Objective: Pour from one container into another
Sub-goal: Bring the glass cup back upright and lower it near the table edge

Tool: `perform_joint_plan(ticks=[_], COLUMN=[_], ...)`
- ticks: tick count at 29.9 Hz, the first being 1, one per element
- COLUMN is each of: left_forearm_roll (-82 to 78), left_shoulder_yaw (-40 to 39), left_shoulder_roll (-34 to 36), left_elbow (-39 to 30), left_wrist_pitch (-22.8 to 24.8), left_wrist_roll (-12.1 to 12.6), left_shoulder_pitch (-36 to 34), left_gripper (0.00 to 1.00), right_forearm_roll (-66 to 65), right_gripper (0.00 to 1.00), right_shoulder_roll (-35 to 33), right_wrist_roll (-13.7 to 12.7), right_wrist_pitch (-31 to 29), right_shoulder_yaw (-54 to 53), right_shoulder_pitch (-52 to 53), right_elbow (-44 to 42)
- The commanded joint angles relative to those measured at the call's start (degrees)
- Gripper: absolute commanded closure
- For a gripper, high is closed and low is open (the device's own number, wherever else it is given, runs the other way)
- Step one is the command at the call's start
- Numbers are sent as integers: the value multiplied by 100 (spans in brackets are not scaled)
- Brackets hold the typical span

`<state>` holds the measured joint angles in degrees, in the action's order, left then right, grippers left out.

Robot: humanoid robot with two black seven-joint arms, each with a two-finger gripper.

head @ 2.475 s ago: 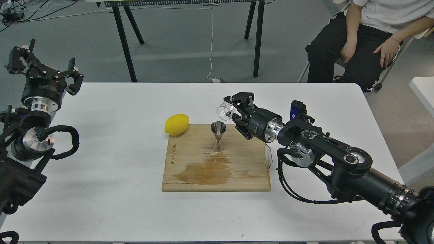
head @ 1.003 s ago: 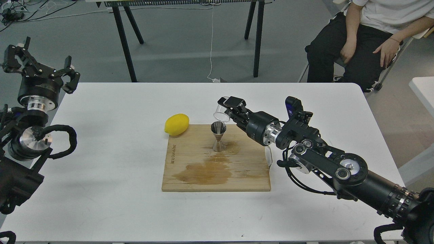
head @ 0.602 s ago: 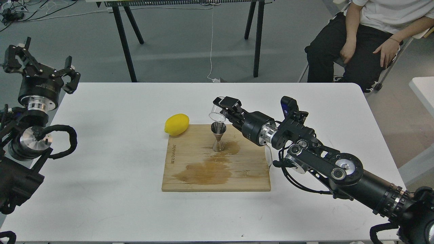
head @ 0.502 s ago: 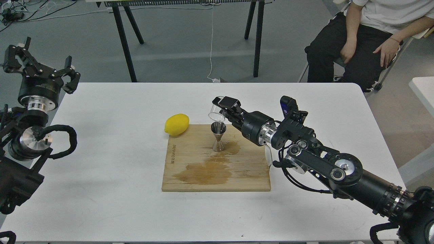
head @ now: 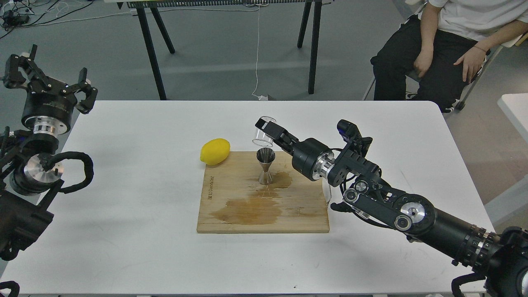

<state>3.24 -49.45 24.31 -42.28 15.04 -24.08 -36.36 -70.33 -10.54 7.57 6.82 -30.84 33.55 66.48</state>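
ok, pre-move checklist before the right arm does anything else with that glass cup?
1. Grip: right end effector shut on the glass cup: ok.
2. Cup mouth over the jigger: tipped mouth-down just above it, slightly toward the lemon side: cannot tell if centred.
3. Jigger upright on the cutting board: ok.
4. Spill: wet stains spread on the board around and in front of the jigger's base: not ok.
5. Liquid left in the cup: cannot tell.
6. Left end effector open, raised beyond the table's far left corner, away from the board; lemon beside the board's far left corner, apart from the jigger: ok.
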Motion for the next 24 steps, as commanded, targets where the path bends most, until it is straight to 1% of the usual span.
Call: perform_joint_plan(ticks=[1,4,7,10,18,21,24], left_forearm_roll=[1,1,1,1,10,10,18], left_shoulder_yaw=[-3,-3,-3,-3,-12,-12,-12], left_shoulder_roll=[3,3,3,3,-5,-23,-41], left_elbow=[0,0,0,-9,-17,-26,-26], left_wrist_pitch=[-1,-1,-1,-10,8,8,8], left_wrist_roll=[0,0,0,0,0,0,-9], left_shoulder_pitch=[-3,-3,-3,-3,-3,-3,-3], left_gripper=[0,0,0,0,0,0,0], right_forearm_roll=[-148,-52,307,1334,3864,4972,6053], right_gripper=[66,66,65,65,65,65,65], right_shoulder_roll=[-26,-62,-97,-246,-1221,-1511,-1643], right_wrist_roll=[95,78,-10,-168,-528,-686,-827], right_wrist_pitch=[48,39,-5,-66,-84,-198,-338], right_shoulder_yaw=[87,43,-220,-422,-1116,-1406,-1722], right_shoulder_pitch=[-7,-7,-41,-59,-401,-595,-867], right_elbow=[-12,-4,23,137,787,823,770])
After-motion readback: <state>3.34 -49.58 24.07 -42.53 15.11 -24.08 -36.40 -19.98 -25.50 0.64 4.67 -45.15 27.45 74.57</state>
